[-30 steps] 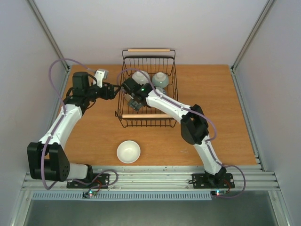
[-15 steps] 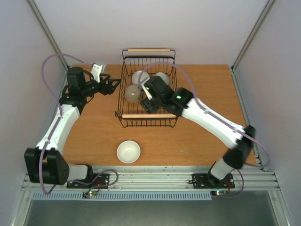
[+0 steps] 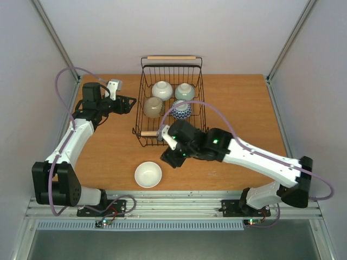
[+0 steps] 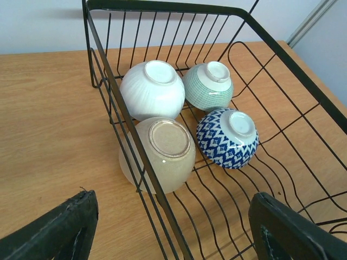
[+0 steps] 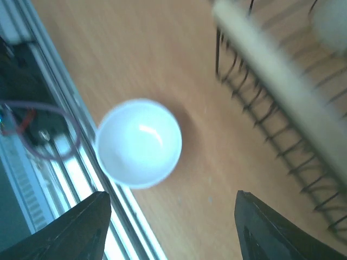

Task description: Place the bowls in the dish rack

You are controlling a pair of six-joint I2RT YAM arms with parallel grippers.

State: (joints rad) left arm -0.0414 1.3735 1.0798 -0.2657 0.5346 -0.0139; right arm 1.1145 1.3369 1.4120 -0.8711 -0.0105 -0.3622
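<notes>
Right gripper [image 5: 171, 216] is hovering, jaws spread, by the white bowl [image 5: 139, 142] (dish rack [image 5: 255, 65] blurred) near the table [image 5: 206, 162] edge; left gripper [image 4: 173, 216] is gaping.

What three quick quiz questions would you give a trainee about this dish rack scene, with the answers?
1. How many bowls sit in the dish rack?
2. True or false: the right gripper holds a bowl.
3. The plain white bowl is: A in the rack; B upright on the table; C upside down on the table.
Key: 1. Four, all upside down: ribbed white bowl, green-patterned bowl, tan bowl, blue-and-white bowl. 2. False; it is open and empty. 3. B.
</notes>
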